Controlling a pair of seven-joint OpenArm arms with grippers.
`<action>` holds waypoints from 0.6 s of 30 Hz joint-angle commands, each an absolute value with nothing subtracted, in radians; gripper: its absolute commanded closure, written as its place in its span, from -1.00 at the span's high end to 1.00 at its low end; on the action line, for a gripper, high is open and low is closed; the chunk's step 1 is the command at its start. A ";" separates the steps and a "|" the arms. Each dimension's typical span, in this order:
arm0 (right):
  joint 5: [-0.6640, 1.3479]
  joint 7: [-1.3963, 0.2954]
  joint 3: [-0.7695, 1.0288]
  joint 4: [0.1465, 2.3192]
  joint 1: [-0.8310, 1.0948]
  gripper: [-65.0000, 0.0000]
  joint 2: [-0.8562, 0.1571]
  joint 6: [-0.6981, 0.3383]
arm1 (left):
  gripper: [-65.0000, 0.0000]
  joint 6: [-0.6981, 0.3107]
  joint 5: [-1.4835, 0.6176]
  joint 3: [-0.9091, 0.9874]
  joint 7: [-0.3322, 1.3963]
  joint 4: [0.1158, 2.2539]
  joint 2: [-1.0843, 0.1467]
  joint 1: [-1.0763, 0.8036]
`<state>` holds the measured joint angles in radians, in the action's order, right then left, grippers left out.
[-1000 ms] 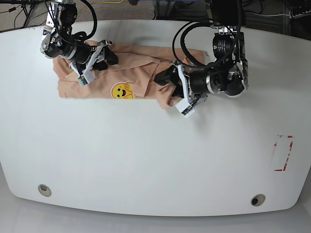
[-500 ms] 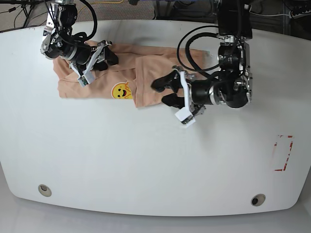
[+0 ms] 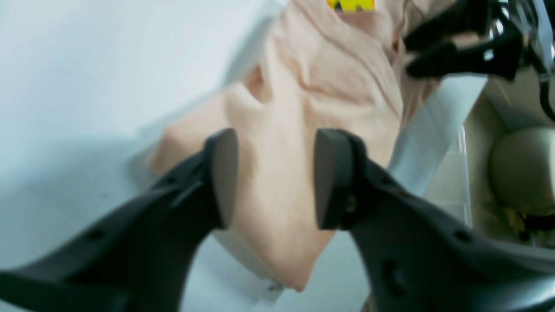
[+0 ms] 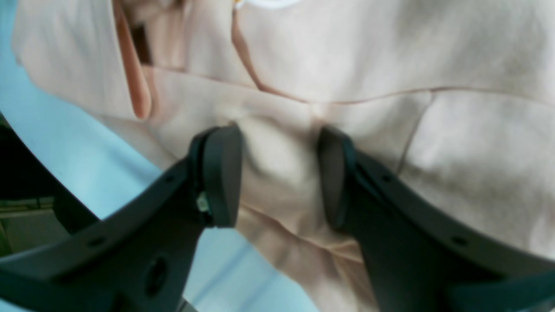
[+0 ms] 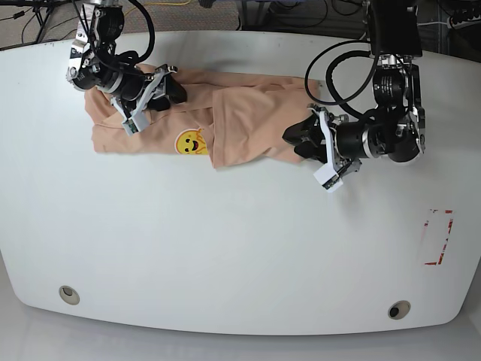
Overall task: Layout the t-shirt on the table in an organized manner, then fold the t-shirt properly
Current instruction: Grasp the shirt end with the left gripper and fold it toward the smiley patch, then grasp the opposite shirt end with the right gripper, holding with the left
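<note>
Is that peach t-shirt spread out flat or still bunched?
Still bunched: the t-shirt lies crumpled, one side folded over beside its smiley print.

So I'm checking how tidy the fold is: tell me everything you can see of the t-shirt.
The t-shirt is peach, soft-looking fabric with a yellow smiley print. It lies rumpled along the far side of the white table, one part folded over the middle, wrinkles across it. The right hand pinches a raised fold of cloth at one end. The left hand straddles the other end; whether it grips is unclear.
</note>
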<state>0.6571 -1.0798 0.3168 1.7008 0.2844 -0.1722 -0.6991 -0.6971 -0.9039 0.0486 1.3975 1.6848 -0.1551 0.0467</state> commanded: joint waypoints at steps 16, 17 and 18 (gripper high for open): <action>0.659 -1.090 0.320 1.913 0.268 -0.13 -0.170 -0.698 | -0.52 -0.698 -0.693 -0.151 1.145 1.466 -0.282 0.058; 0.659 -1.090 0.321 1.926 0.266 -0.13 -0.170 -0.698 | -0.52 -0.698 -0.691 -0.154 1.136 1.458 -0.291 0.058; 0.661 -1.092 0.328 1.940 0.262 -0.13 -0.170 -0.698 | -0.52 -0.698 -0.691 -0.159 1.125 1.452 -0.302 0.058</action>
<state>0.6422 -1.1038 0.3134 1.8824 0.2741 -0.1616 -0.6926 -0.7029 -0.7258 -0.1535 1.1263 1.4624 -0.2749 0.0448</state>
